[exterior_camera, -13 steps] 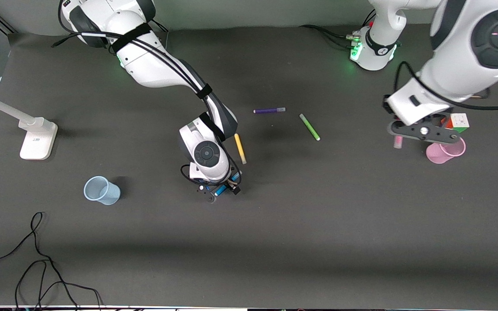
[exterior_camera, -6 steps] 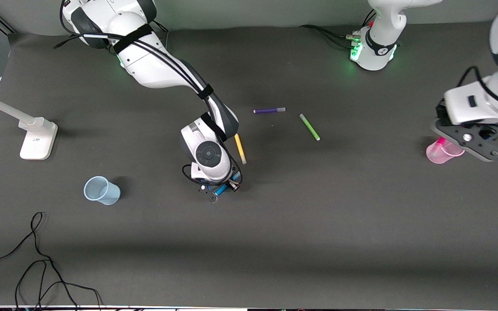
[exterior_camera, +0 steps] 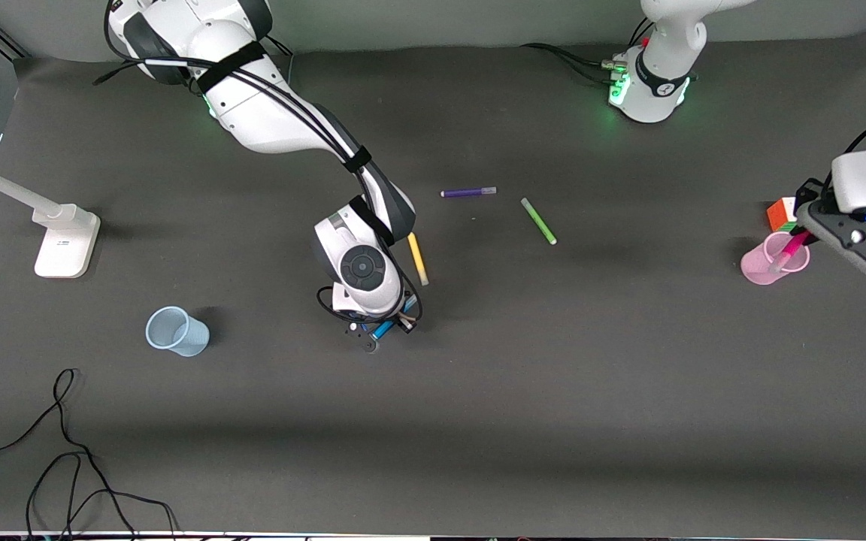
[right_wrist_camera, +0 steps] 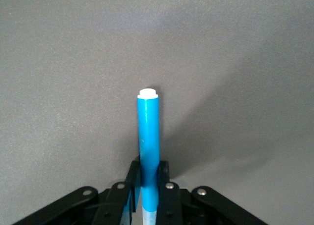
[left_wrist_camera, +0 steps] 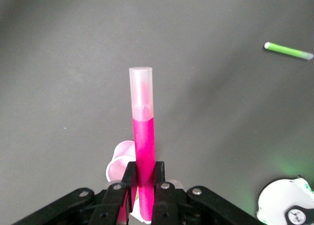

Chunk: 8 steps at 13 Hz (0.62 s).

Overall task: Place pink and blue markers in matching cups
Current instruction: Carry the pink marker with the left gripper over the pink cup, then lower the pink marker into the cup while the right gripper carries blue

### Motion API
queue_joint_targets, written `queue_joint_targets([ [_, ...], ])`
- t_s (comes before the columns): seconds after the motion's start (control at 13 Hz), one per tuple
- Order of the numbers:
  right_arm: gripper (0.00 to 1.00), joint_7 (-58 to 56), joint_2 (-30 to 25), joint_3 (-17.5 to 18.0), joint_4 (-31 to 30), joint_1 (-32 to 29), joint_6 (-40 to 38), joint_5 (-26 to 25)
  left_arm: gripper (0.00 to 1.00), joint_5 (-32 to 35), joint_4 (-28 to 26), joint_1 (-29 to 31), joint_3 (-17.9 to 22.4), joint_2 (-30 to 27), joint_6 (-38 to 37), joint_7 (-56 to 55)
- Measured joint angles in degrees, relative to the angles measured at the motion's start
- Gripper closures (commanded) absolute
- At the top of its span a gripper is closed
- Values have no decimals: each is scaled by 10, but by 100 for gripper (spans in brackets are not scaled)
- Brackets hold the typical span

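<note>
My left gripper point(exterior_camera: 810, 233) is shut on the pink marker point(exterior_camera: 788, 254), which slants down with its lower end well above the pink cup point(exterior_camera: 760, 269) at the left arm's end of the table. In the left wrist view the fingers point(left_wrist_camera: 128, 173) clamp the marker point(left_wrist_camera: 143, 136) and the cup's rim point(left_wrist_camera: 117, 162) shows beside it. My right gripper point(exterior_camera: 389, 326) is low over the table's middle, shut on the blue marker point(exterior_camera: 381, 331), which also shows in the right wrist view point(right_wrist_camera: 148, 136). The pale blue cup point(exterior_camera: 176, 331) stands alone toward the right arm's end.
A yellow pen point(exterior_camera: 417, 258) lies beside the right wrist. A purple pen point(exterior_camera: 468, 192) and a green pen point(exterior_camera: 538, 221) lie farther from the front camera. A colour cube point(exterior_camera: 781, 213) sits close to the pink cup. A white stand point(exterior_camera: 65, 240) and cables point(exterior_camera: 65, 451) are at the right arm's end.
My left gripper has swung toward the left arm's end, past the pink cup, and the pink marker's lower end now hangs well above the cup. The right gripper has barely moved.
</note>
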Motion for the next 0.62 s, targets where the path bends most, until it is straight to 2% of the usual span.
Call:
queue_joint_targets([
  [0.23,88,-1,-2,-4,14,-4,-7,0,100,-46,-137,4,27,-73,92,93],
  [0.38,88,-5,-8,-7,42,-14,-49,0,100,-81,-187,5,57,-84,139,185],
  [0.62,88,-42,-36,-8,92,-41,-134,0,100,-132,-234,10,101,-76,196,320],
])
